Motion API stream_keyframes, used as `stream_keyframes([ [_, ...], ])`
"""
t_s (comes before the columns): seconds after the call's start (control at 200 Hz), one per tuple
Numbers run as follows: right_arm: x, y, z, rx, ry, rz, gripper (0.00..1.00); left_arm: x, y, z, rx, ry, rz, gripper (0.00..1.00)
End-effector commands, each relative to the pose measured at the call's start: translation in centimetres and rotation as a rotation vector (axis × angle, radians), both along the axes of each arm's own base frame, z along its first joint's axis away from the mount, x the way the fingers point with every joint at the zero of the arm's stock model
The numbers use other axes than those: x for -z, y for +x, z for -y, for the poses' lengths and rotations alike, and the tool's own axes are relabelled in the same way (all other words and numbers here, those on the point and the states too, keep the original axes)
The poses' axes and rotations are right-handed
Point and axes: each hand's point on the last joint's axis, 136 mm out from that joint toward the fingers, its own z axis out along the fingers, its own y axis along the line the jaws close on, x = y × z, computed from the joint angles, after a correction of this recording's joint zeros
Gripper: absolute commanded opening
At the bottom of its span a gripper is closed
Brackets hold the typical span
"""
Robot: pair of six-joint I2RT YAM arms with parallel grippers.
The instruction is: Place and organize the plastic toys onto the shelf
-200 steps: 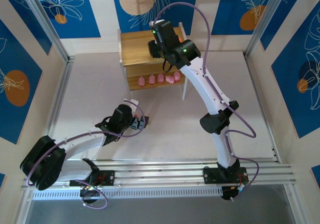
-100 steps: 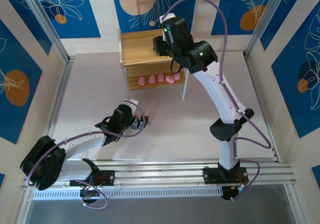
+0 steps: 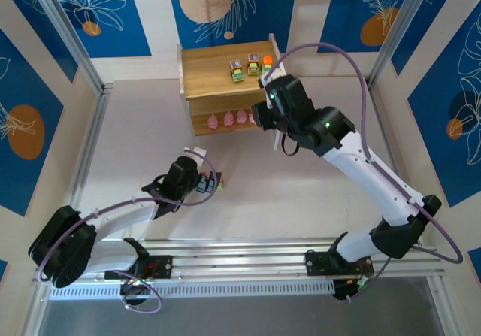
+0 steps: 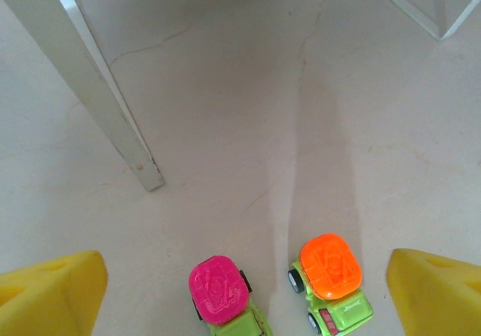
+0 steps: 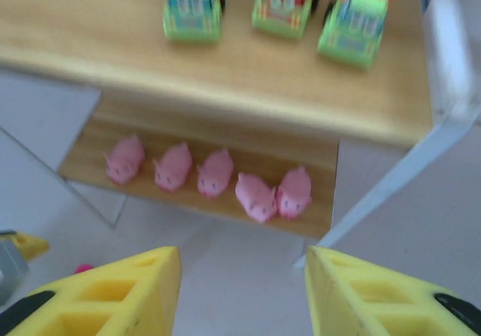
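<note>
The shelf [image 3: 207, 73] stands at the back of the table. Three green toy trucks [image 5: 284, 1] are lined up on its top board, and several pink pigs [image 5: 216, 172] sit in a row on the lower board [image 5: 323, 212]. My right gripper [image 5: 240, 295] hangs open and empty in front of the shelf, a little back from the pigs. On the table floor, a pink-topped truck [image 4: 218, 291] and an orange-topped truck [image 4: 331, 270] stand side by side between the yellow fingers [image 4: 49, 291] of my open left gripper [image 4: 244, 298], touching neither finger.
A white shelf leg [image 4: 101, 99] slants down just ahead of the left gripper, and another leg [image 5: 391, 186] stands right of the right gripper. Patterned blue walls [image 3: 30, 110] and metal rails [image 3: 90, 148] close in the table.
The right arm has drawn back from the top board toward the near right, uncovering the three trucks there. The left arm has stayed over the two trucks on the floor.
</note>
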Motion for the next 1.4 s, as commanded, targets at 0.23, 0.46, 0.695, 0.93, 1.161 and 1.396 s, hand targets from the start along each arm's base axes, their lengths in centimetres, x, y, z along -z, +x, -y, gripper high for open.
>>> stream_keyframes([
  [0.23, 10.9, -3.3, 1.1, 0.002, 0.057, -0.158, 0.47, 0.7, -1.2, -0.9, -0.085, -0.015, -0.013, 0.81],
  [0.46, 16.8, -4.8, 1.6, 0.01, 0.109, -0.233, 0.47, 0.3, -3.0, 1.1, -0.139, 0.042, -0.044, 0.81],
  [0.695, 21.6, -5.7, 1.6, 0.015, 0.164, -0.252, 0.47, 0.8, -4.1, 2.0, -0.253, 0.019, -0.133, 0.8],
  [0.93, 22.5, -6.5, 1.3, -0.007, 0.184, -0.176, 0.47, 2.0, -4.0, 2.6, -0.312, 0.034, -0.2, 0.81],
  [1.161, 22.6, -6.4, 1.4, 0.0, 0.169, -0.167, 0.48, 2.8, -3.0, 4.7, -0.314, 0.073, -0.231, 0.81],
  [1.396, 22.9, -6.1, 1.3, 0.007, 0.155, -0.181, 0.46, 3.6, -2.6, 5.8, -0.349, 0.055, -0.266, 0.77],
])
